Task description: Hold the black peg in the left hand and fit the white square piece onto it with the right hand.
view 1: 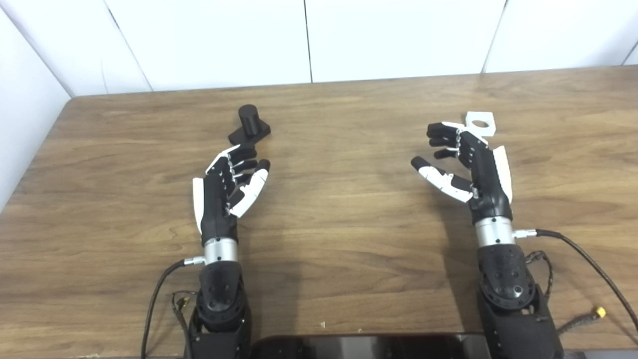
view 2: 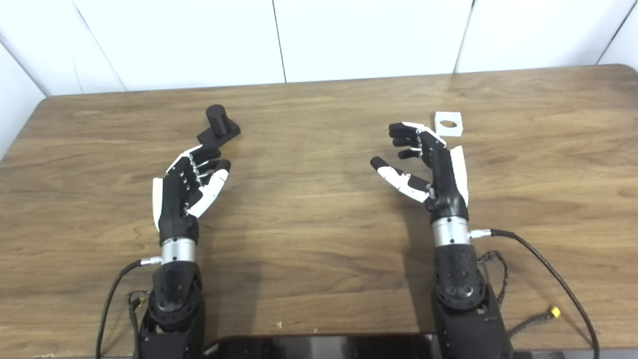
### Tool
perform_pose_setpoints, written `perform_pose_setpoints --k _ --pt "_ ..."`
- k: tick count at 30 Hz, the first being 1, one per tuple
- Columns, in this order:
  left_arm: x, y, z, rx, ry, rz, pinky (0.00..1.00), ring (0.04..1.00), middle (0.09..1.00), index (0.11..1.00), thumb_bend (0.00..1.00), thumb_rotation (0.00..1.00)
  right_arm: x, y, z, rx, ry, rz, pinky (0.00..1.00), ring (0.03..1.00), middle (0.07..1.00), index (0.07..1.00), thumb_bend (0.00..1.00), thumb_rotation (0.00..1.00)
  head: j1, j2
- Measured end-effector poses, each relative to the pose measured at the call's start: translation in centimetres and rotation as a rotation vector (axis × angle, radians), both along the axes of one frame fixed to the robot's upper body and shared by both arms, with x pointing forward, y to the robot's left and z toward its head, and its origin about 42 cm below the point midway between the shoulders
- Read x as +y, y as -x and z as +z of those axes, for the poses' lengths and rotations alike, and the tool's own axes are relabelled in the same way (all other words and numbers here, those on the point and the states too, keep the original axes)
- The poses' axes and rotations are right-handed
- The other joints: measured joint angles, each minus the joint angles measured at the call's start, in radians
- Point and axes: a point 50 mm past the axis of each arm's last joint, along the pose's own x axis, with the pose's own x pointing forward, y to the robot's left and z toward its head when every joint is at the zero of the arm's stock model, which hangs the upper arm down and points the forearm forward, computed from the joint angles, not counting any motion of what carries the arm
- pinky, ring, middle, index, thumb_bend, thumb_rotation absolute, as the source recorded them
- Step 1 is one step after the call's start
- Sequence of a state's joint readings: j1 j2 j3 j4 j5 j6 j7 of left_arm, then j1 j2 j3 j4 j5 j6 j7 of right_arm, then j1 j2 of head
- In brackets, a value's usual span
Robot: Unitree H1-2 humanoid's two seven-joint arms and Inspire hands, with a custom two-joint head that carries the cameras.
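White panelled walls behind a brown wood-grain table (view 1: 349, 239), and the reach is already under way. Both sets of fingers are loosely spread and holding nothing. The left hand (view 1: 229, 189) sits just short of the black cylindrical peg on its square base (view 1: 249, 127), which stands upright on the table. The right hand (view 1: 468, 164) is just beside the white square piece with a round hole (view 1: 481, 123), lying flat. I'd say we're at the reach stage: next, left closes round the peg.
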State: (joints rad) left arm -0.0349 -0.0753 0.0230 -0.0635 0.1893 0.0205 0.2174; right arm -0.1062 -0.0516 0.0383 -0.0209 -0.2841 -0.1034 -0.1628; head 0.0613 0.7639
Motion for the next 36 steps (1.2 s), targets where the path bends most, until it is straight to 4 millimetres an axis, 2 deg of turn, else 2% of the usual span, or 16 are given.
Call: perform_pose_setpoints --k 8,11,16,20,25,31,36 --pt "-0.2 -0.1 0.2 -0.022 0.0 -0.006 0.58 0.682 0.7 0.65 0.55 0.32 0.0 0.0 0.0 0.0 -0.001 -0.001 0.58 0.668 0.685 0.677 0.59 0.21 0.005 -0.003" --pt "-0.2 -0.1 0.3 -0.032 0.001 -0.006 0.56 0.674 0.696 0.648 0.55 0.29 -0.1 0.0 0.0 0.0 -0.004 -0.002 0.57 0.66 0.685 0.678 0.59 0.21 0.029 -0.008" --pt "-0.8 -0.2 0.4 -0.034 0.006 -0.005 0.54 0.658 0.688 0.648 0.54 0.27 -0.3 0.0 0.0 0.002 -0.011 -0.002 0.57 0.656 0.685 0.681 0.58 0.2 0.136 -0.021" --pt "-1.6 -0.2 0.2 -0.032 0.018 -0.012 0.57 0.665 0.69 0.651 0.53 0.29 -0.5 0.0 0.0 0.004 -0.019 -0.001 0.56 0.651 0.684 0.673 0.57 0.2 0.173 -0.029" --pt "-2.0 -0.3 -0.3 -0.027 0.016 -0.023 0.56 0.658 0.678 0.64 0.51 0.27 -0.6 -0.1 -0.1 0.005 -0.028 -0.001 0.56 0.65 0.687 0.669 0.57 0.17 0.169 -0.029" --pt "-1.5 -0.6 0.2 -0.066 -0.027 -0.009 0.59 0.692 0.709 0.655 0.59 0.26 -0.6 -0.1 -0.1 0.006 -0.028 -0.002 0.55 0.64 0.682 0.668 0.57 0.17 0.172 -0.031" --pt "-0.4 -1.2 0.7 -0.082 -0.078 0.005 0.6 0.73 0.752 0.663 0.64 0.21 -0.7 -0.1 -0.1 0.005 -0.025 -0.002 0.55 0.636 0.681 0.665 0.57 0.16 0.173 -0.031"
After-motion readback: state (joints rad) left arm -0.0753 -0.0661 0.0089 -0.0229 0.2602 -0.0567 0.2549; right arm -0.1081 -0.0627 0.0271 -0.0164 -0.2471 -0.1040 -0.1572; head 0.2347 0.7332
